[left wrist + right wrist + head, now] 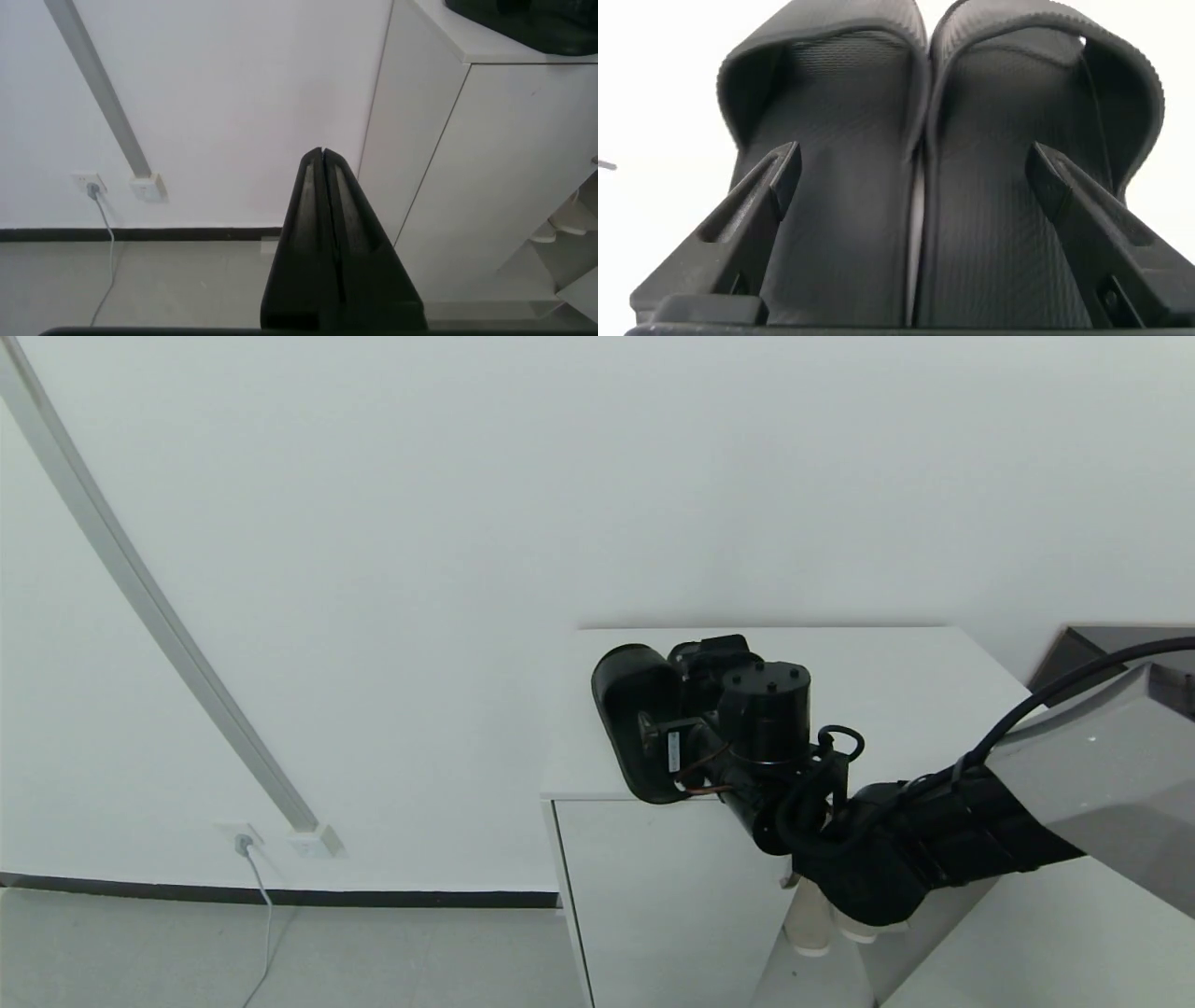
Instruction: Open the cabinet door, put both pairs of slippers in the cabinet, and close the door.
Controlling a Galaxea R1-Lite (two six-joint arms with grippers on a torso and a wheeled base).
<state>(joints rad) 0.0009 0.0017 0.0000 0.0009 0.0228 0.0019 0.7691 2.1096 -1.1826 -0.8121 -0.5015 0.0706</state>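
My right gripper (674, 733) is open around a pair of black slippers (635, 723) on the white cabinet's top (887, 681). In the right wrist view the two slippers (915, 187) lie side by side between my right gripper's (913, 159) fingers. Below the top, the cabinet stands open on its right half, and a pale pair of slippers (822, 924) rests inside. My left gripper (322, 163) is shut with nothing in it, low beside the cabinet (505, 168) and pointing at the wall.
A slanted white cable duct (140, 588) runs down the wall to a socket with a plugged cable (245, 845) left of the cabinet. Bare floor lies in front. A dark grey object (1074, 653) sits behind the cabinet's right corner.
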